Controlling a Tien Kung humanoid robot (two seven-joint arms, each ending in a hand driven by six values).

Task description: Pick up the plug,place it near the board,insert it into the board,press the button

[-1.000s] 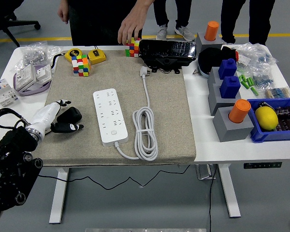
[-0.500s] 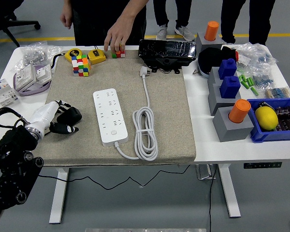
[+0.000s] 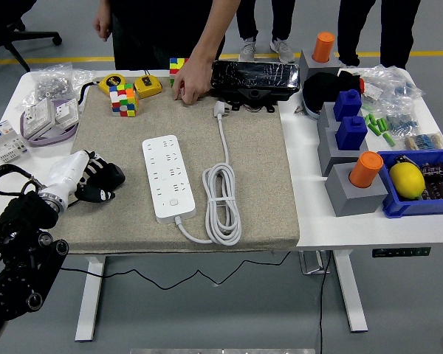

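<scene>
- The left hand's fingers (image 3: 103, 179) are black and curled loosely inward, holding nothing; they rest on the grey mat (image 3: 258, 192) near its left edge.
- The left hand (image 3: 96, 181) sits on a white wrist, and its black arm comes in from the lower left corner, past the table's near edge.
- The right hand does not show.
- The white board (image 3: 167, 177), a power strip, lies lengthwise on the mat, just right of the left hand and apart from it, its button end toward the near edge.
- Its white cable (image 3: 223, 203) leaves the near end, lies coiled in a long loop right beside the board, then runs straight toward the far edge.
- The plug (image 3: 221, 110) lies at the end of that cable, near the mat's far edge, just in front of a black wrapped box (image 3: 255, 80).
- A person's hand (image 3: 191, 80) reaches down from the far side and rests on the mat's far edge, left of the box, beside a small colour cube (image 3: 177, 66).
- A second colour cube (image 3: 122, 99) and yellow tape measures (image 3: 148, 85) lie toward the mat's far left corner.
- On the white table (image 3: 354, 225), right of the mat, stand grey blocks with blue and orange pieces, and a blue bin (image 3: 421, 184) with a lemon (image 3: 407, 179) at the right edge.
</scene>
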